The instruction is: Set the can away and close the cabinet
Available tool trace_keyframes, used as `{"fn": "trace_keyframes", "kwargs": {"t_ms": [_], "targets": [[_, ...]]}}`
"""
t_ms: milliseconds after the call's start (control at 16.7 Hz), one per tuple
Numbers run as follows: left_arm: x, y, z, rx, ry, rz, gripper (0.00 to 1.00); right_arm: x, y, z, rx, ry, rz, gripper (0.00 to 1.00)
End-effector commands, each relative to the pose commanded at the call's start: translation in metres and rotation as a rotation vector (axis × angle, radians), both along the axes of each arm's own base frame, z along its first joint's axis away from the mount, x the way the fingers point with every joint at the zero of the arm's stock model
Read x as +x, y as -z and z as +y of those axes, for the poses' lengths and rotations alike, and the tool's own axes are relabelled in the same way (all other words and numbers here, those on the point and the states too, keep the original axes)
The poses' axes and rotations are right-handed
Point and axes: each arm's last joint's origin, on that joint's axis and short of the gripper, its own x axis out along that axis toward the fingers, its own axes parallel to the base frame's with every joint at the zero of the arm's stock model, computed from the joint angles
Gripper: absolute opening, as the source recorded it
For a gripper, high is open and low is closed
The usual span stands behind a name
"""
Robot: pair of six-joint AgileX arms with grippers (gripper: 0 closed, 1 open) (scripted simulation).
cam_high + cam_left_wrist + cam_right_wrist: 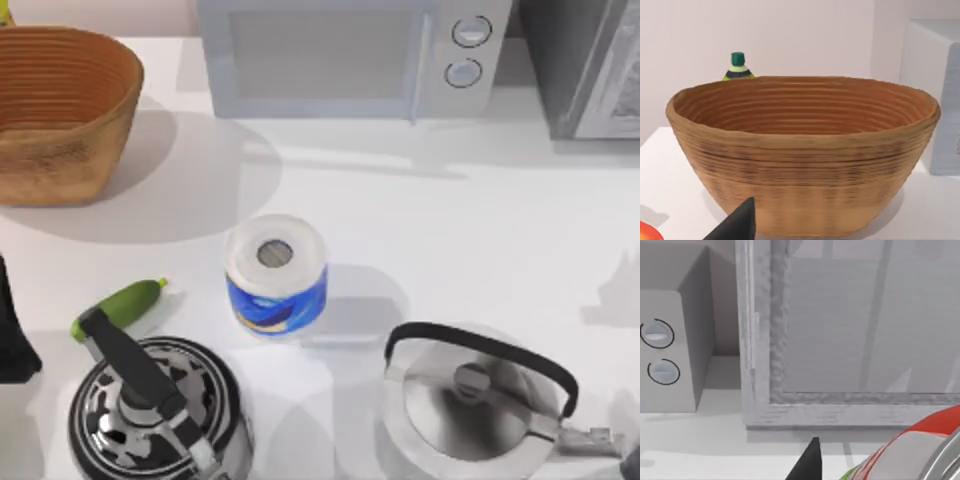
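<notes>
Can [920,450] sits right under the right wrist cam, v. close to the right end effector [807,462], facing the cabinet [760,340] front; can't tell whether that end effector is apart, together, or clamped on the can, so I treat the hold as unconfirmed. Judgement: the task is at the carry/insert stage, w/ the can not yet inside and the cabinet still to be shut. Can't tell from the pale panel and its frame whether the door is open or closed. Main risk: if it's shut or only partly open, pushing fwd would knock the can's silver top or side against the frame edge and tip or drop it. Second risk: the microwave [670,350] stands just beside the cabinet, so a sideways drift toward it would clip its corner. On the bench [450,230] the open room is the strip in front of the microwave and cabinet. Nearer me it's crowded: the paper roll [276,272] mid-bench, the silver kettle [470,400] w/ its raised black handle at the right, and the patterned kettle [150,410] and cucumber [120,305] at the left. A low retreat by the right arm could snag that handle. Left end effector [740,225] is parked at the left, facing the basket [800,150]; can't tell its state either.
</notes>
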Motion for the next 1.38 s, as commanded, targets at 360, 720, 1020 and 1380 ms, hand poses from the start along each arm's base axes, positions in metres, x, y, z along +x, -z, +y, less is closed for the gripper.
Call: {"fn": "trace_keyframes", "kwargs": {"t_ms": [360, 720, 1020, 1380], "targets": [[0.0, 0.0, 0.0, 0.0, 0.0, 0.0, 1.0, 0.036, -0.157, 0.008, 0.002, 0.011, -0.137, 0.0], [0.0, 0.0, 0.0, 0.0, 0.0, 0.0, 1.0, 0.1, -0.247, 0.033, 0.043, -0.042, -0.194, 0.0], [0.0, 0.0, 0.0, 0.0, 0.0, 0.0, 1.0, 0.133, -0.256, 0.05, 0.051, -0.074, -0.15, 0.0], [0.0, 0.0, 0.0, 0.0, 0.0, 0.0, 1.0, 0.138, -0.253, 0.05, 0.052, -0.073, -0.137, 0.0]]}}
